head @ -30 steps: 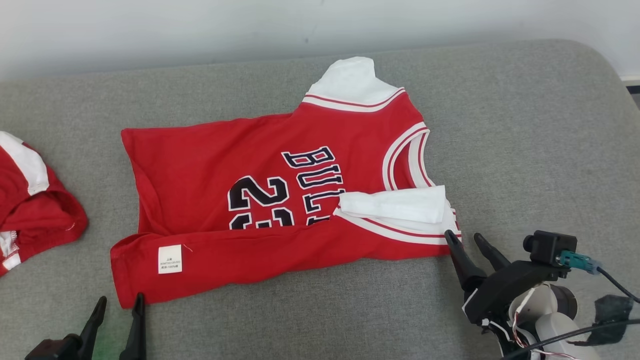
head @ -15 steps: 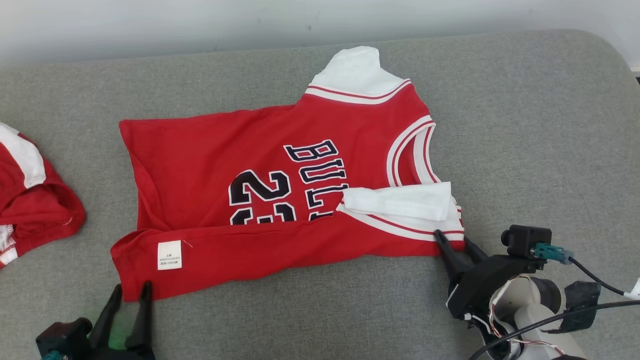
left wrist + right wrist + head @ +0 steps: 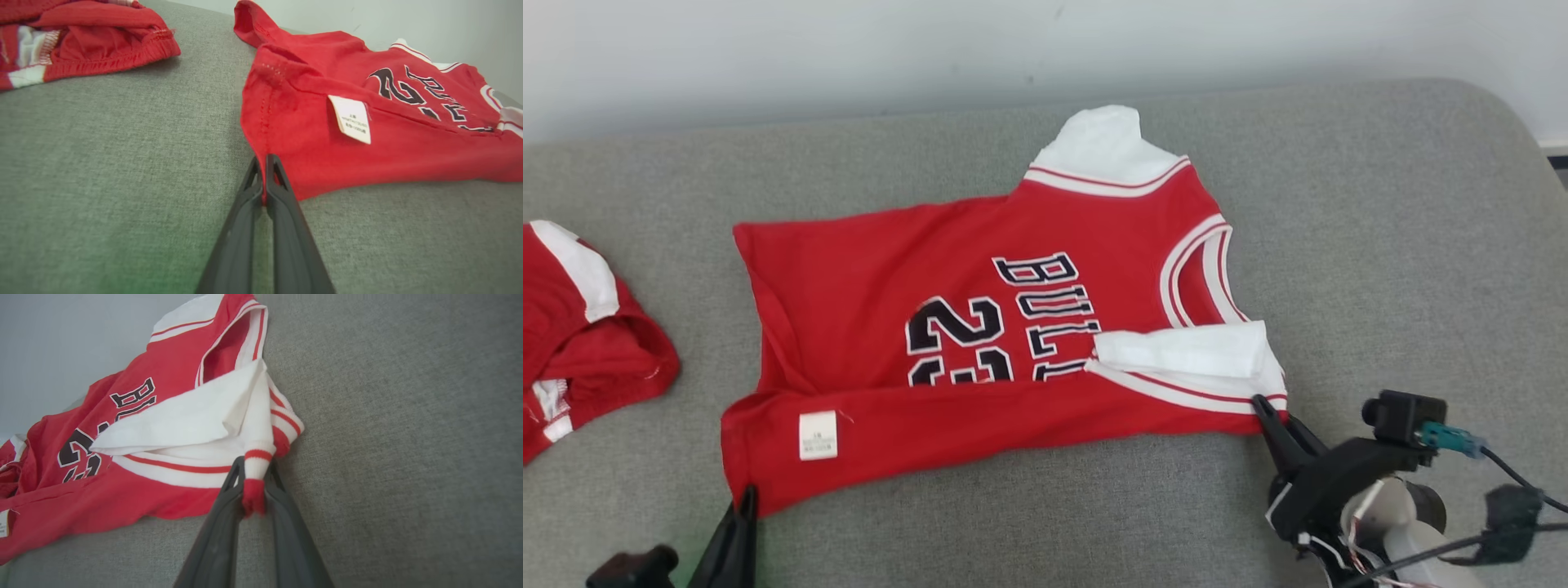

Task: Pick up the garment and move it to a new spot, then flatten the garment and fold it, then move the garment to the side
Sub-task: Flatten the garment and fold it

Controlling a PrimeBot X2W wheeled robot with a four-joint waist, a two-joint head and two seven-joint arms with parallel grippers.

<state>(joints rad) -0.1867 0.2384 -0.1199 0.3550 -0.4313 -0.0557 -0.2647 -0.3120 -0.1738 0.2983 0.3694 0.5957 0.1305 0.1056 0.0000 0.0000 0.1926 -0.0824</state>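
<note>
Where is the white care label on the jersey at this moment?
In the head view the care label sits on the folded-over near strip of the jersey at the robot's left, just up and right of the left gripper pinching that corner.

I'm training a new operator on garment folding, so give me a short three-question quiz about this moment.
1. True or false: the left hand is shut on the jersey's lower hem corner.
2. The right hand pinches: A the neckline, B the striped trim by the folded white sleeve, C the printed number.
3. Fill in: the small label is ___ in colour.
Key: 1 true; 2 B; 3 white.
</note>
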